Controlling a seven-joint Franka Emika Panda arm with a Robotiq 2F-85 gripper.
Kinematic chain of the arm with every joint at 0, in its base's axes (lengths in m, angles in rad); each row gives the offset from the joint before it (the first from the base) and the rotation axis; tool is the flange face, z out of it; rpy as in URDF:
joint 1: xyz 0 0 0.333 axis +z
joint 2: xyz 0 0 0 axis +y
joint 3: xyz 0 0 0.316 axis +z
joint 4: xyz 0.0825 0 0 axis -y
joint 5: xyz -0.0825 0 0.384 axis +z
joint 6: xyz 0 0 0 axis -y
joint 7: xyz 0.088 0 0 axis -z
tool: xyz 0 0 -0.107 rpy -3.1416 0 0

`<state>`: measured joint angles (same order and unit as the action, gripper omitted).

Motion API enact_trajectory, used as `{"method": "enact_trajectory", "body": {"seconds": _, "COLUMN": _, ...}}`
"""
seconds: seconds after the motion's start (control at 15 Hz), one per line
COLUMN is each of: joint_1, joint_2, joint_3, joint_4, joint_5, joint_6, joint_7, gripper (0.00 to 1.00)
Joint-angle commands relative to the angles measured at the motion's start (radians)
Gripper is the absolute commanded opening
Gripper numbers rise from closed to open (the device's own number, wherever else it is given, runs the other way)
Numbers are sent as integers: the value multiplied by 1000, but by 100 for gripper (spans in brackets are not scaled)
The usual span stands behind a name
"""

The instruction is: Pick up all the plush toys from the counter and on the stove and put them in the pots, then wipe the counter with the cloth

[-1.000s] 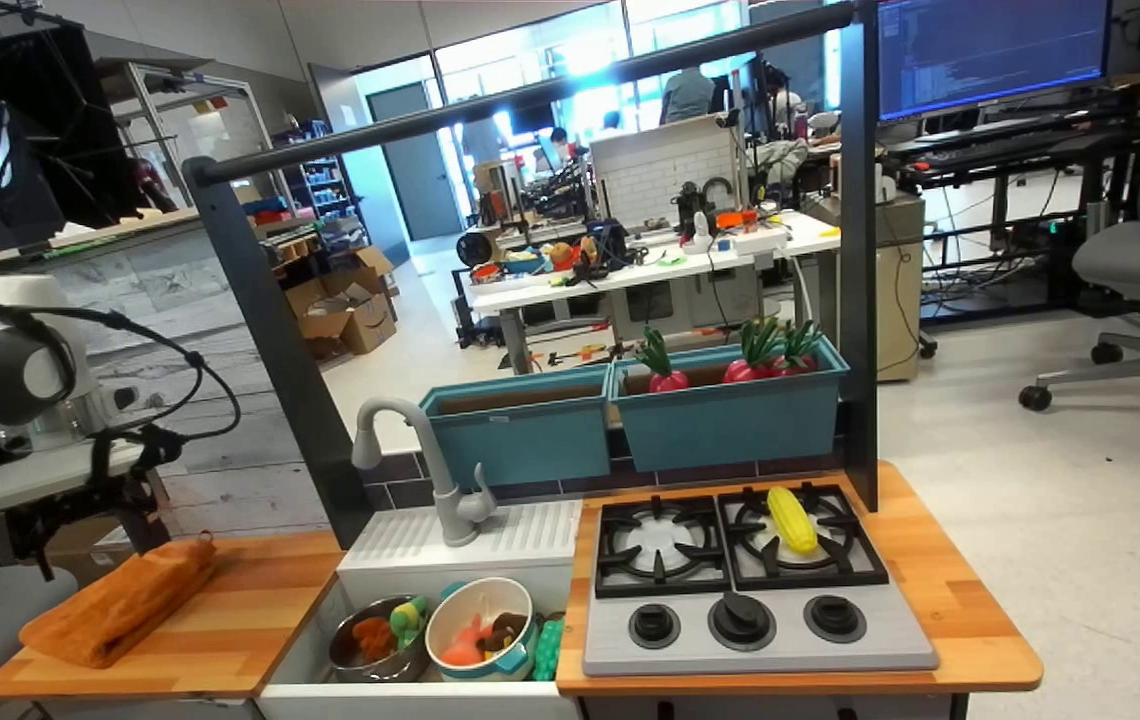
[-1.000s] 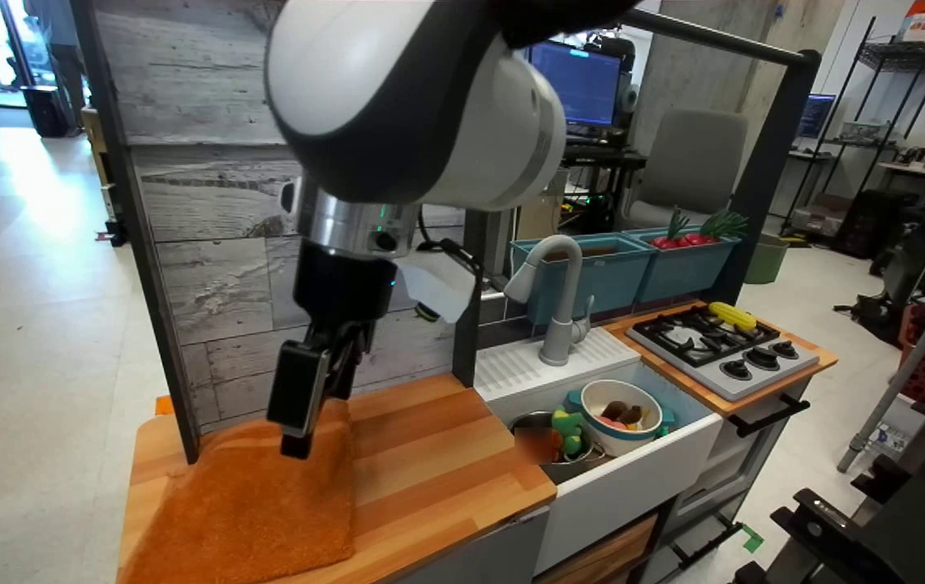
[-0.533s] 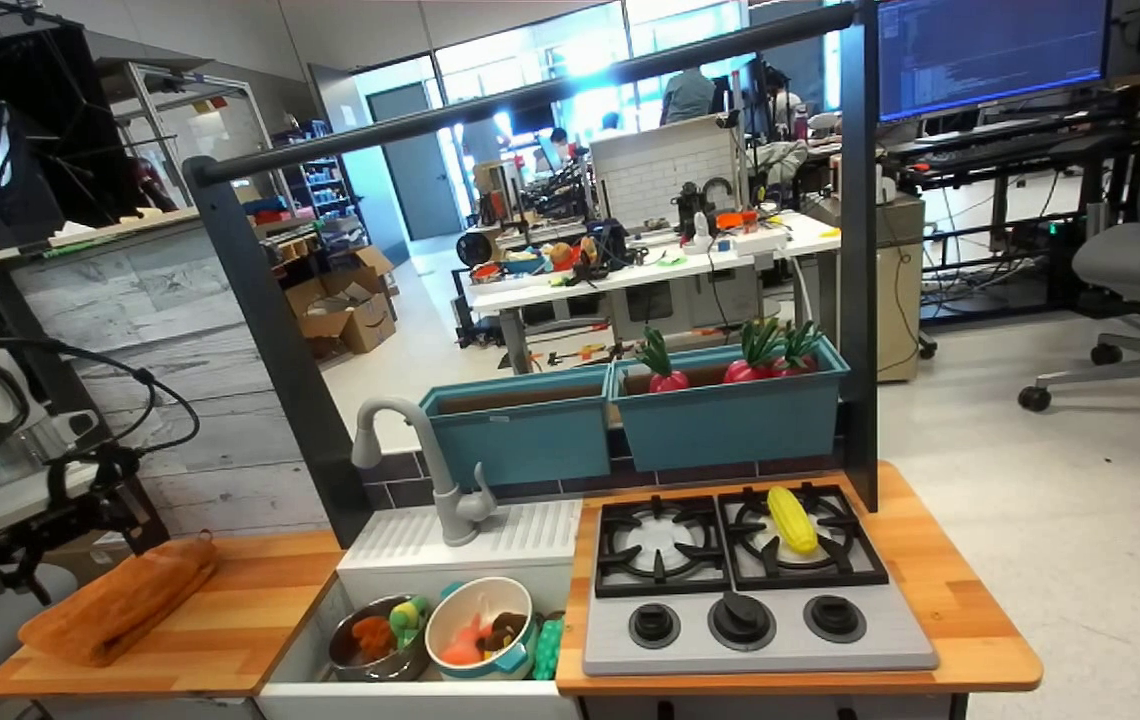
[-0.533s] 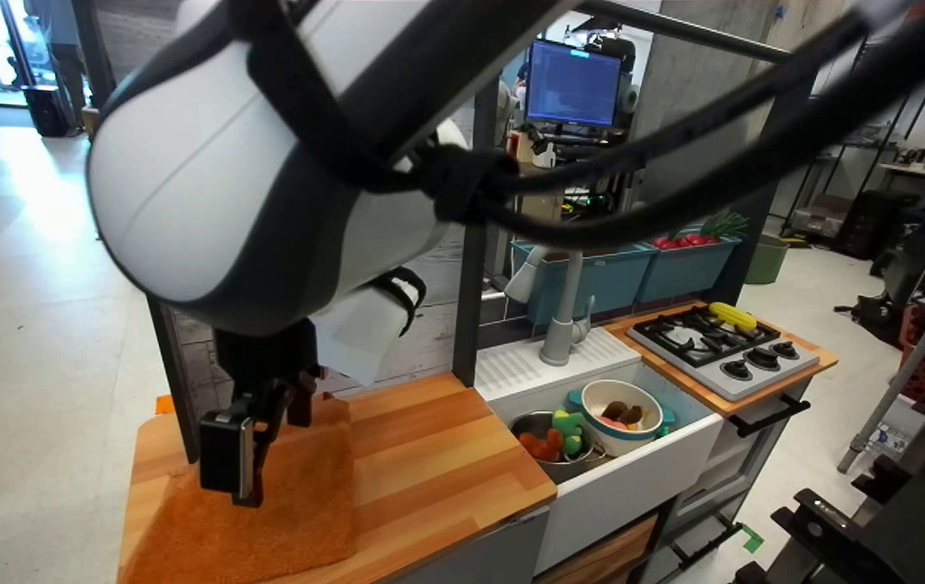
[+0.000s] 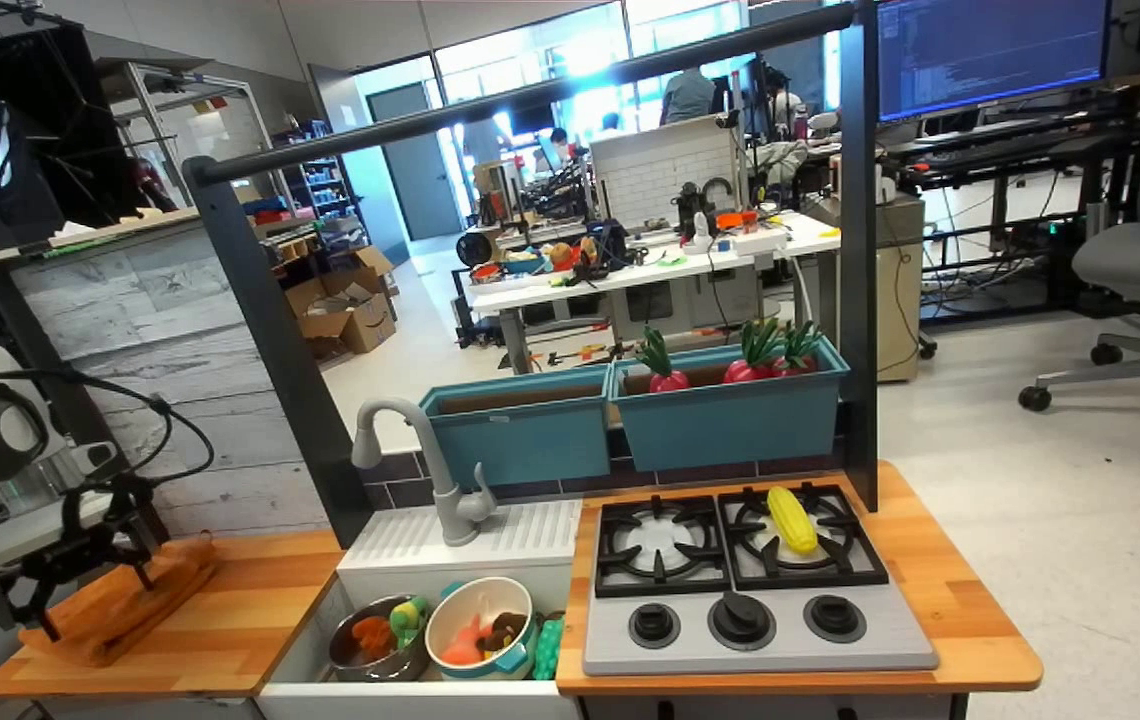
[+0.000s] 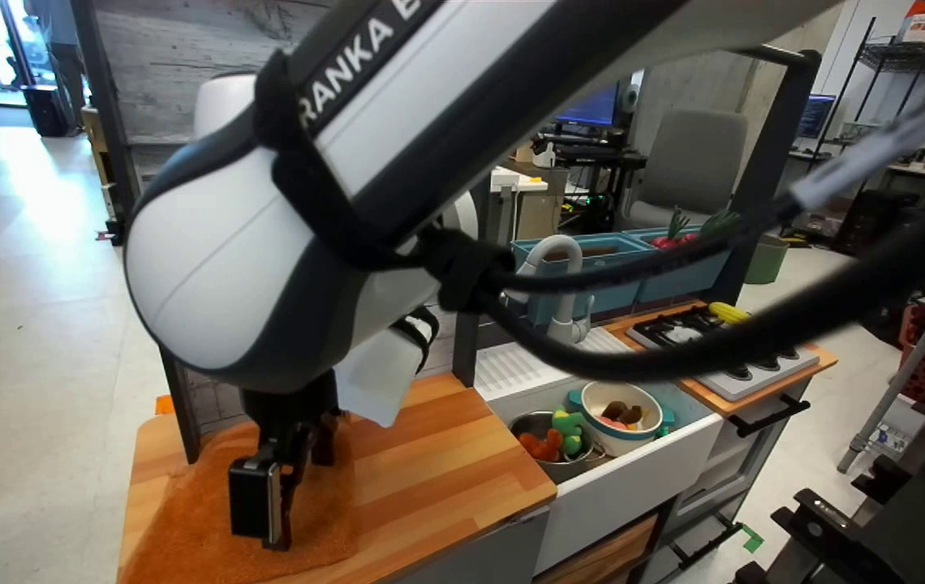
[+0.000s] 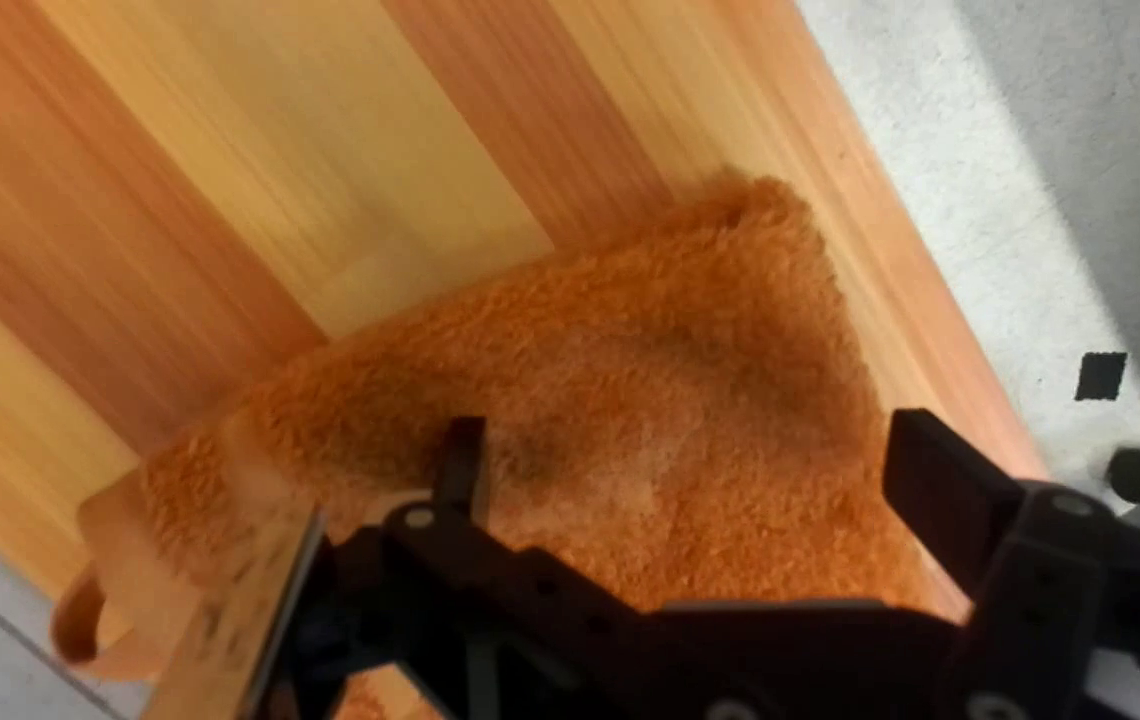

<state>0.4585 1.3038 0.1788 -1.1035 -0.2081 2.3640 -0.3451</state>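
Behind a striped wooden play-kitchen counter [image 5: 270,590] stands a cluttered white table [image 5: 535,289], with bright windows [image 5: 520,50] beyond. At far left in an exterior view, a white robot arm [image 5: 5,425] points its black gripper [image 5: 98,607] down, fingers spread wide over a folded orange cloth [image 5: 120,625] on the counter; in the wrist view, one finger is over the cloth and the other over its edge. Whether the tips touch it cannot be told. Next comes a white sink [image 5: 420,705] with a grey faucet [image 5: 450,510], containing a steel pot [image 5: 380,672] that holds an orange-red toy [image 5: 371,637] and a green toy [image 5: 406,618] and, right of it, a pale pot [image 5: 450,612] with teal handles, holding reddish and brown toys [image 5: 468,645]. Farther back stand two teal planters [image 5: 530,440]. At right, a yellow plush toy [image 5: 792,520] lies on the right-hand black grate of the grey-fronted stove [image 5: 670,655].
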Motion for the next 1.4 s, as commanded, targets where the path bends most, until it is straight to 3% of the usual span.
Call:
{"method": "enact_trajectory", "body": {"seconds": 0.0, "joint_1": -18, "joint_2": 91, "joint_3": 42, "joint_4": 103, "joint_5": 23, "joint_6": -86, "joint_7": -31, "gripper": 100}}
{"method": "enact_trajectory", "body": {"seconds": 0.27, "joint_1": -26, "joint_2": 118, "joint_3": 24, "joint_4": 101, "joint_5": 27, "joint_6": -129, "joint_7": 4, "gripper": 100}}
{"method": "enact_trajectory", "body": {"seconds": 0.8, "joint_1": -107, "joint_2": -115, "joint_3": -68, "joint_4": -270, "joint_5": 52, "joint_6": -41, "joint_7": 263, "gripper": 100}}
{"method": "enact_trajectory", "body": {"seconds": 1.13, "joint_1": -66, "joint_2": -274, "joint_3": -112, "joint_4": -440, "joint_5": -17, "joint_6": 181, "joint_7": 297, "gripper": 100}}
{"method": "enact_trajectory", "body": {"seconds": 1.33, "joint_1": -40, "joint_2": -308, "joint_3": -147, "joint_4": -458, "joint_5": -68, "joint_6": 245, "joint_7": 350, "gripper": 100}}
